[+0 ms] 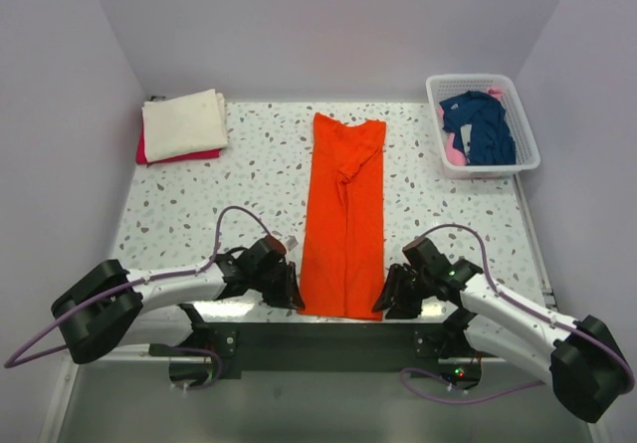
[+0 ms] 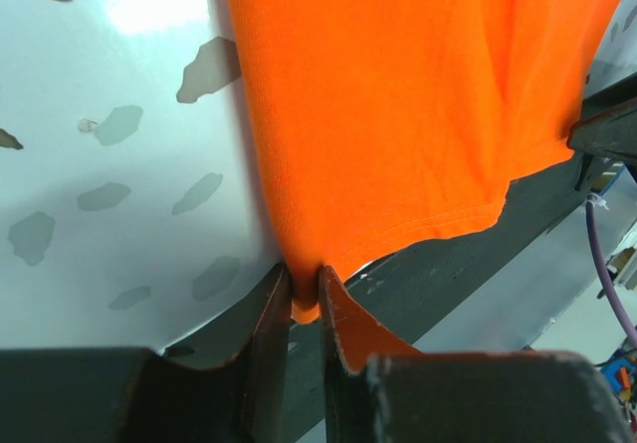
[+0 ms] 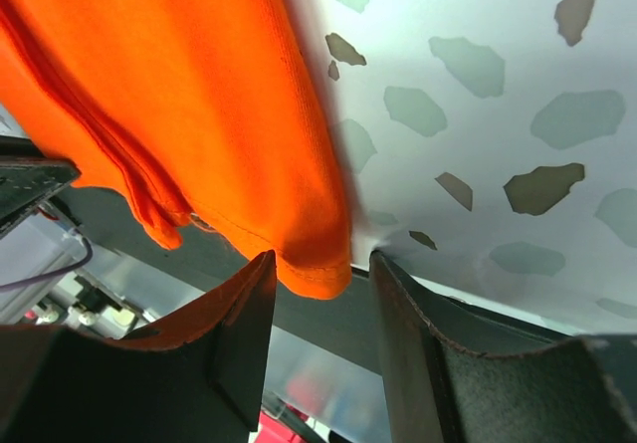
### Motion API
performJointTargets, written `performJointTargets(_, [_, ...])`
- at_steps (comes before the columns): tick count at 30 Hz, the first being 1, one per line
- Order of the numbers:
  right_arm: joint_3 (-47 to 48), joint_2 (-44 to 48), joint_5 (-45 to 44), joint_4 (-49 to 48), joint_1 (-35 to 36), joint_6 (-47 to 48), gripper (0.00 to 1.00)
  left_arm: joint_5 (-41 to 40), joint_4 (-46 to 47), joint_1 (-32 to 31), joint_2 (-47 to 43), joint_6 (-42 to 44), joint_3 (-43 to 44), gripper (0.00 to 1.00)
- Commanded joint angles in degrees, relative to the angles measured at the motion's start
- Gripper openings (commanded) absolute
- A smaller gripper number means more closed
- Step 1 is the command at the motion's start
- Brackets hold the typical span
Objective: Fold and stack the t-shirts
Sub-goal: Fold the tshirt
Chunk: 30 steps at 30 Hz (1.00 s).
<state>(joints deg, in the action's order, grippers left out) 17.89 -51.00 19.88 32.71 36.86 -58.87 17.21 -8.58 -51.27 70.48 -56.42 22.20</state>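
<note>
Left tool point(image 2: 304, 282) is clenched on the near left corner of the bright orange cloth t-shirt point(image 1: 343, 214). The wrist view shows the hem corner pinched between its two dark fingers, right at the near edge of the speckled white table point(image 1: 249, 174). Right tool point(image 3: 317, 264) is released. Its jaws stand apart on either side of the shirt's near right corner, with the cloth between them but not gripped.

The orange shirt lies in the middle of the table as a long narrow strip running from the near edge toward the far side, its sides apparently turned in. The lengthwise folds look done. The crosswise fold is yet to be made, and the shirt has yet to go onto the pile.

At the far left corner a folded cream t-shirt point(image 1: 184, 124) rests on a red t-shirt point(image 1: 142, 150), so two seem finished and stacked. At the far right a navy t-shirt point(image 1: 483, 124) sits crumpled in the white plastic lattice basket point(image 1: 483, 169), with some pink cloth point(image 1: 455, 149) beside it, not yet folded. By my reckoning the job is around half done.
</note>
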Motion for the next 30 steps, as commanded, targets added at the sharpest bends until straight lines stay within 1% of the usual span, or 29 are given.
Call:
performJointTargets(1, [-2.15, -0.77, -3.71, 0.25, 0.75, -2.20, 0.47, -3.59, -3.02, -1.47, 0.10, -0.35, -2.33, 0.22])
performJointTargets(5, [-2.95, -0.59, -3.88, -1.59, 2.07, -4.14, 0.46, -3.76, -3.02, -2.17, -0.43, -1.41, -2.68, 0.16])
performJointTargets(11, [-3.12, -2.69, -5.11, -3.79, 4.79, -6.43, 0.46, -4.29, -4.43, -3.05, -2.18, -2.20, -2.25, 0.02])
performJointTargets(14, [-3.13, -3.57, -5.81, -4.67, 6.11, -7.22, 0.46, -4.73, -5.30, -3.58, -2.71, -2.55, -1.89, 0.01])
performJointTargets(20, [-2.42, -4.72, -6.96, -4.94, 7.61, -7.49, 0.38, -5.61, -6.62, -5.60, -3.42, -3.87, -1.28, 0.00])
performJointTargets(23, [-2.33, -4.81, -7.05, -5.11, 8.14, -7.57, 0.31, -5.96, -7.41, -6.39, -4.38, -4.57, -0.93, 0.00])
performJointTargets(24, [-2.33, -4.81, -7.05, -5.20, 8.23, -7.49, 0.24, -6.14, -7.68, -6.65, -4.64, -4.66, -0.84, 0.00])
performJointTargets(26, [-1.98, -4.90, -6.96, -5.03, 8.40, -7.31, 0.18, -6.23, -8.38, -6.83, -5.43, -4.92, -0.58, 0.00])
performJointTargets(27, [-1.81, -4.81, -7.05, -4.68, 8.31, -6.79, 0.11, -6.23, -8.65, -6.92, -5.70, -4.84, -0.23, 0.00])
performJointTargets(30, [0.03, -4.19, -7.48, -2.04, 8.40, -5.21, 0.02, -6.75, -10.58, -7.62, -6.75, -5.01, 1.18, 0.00])
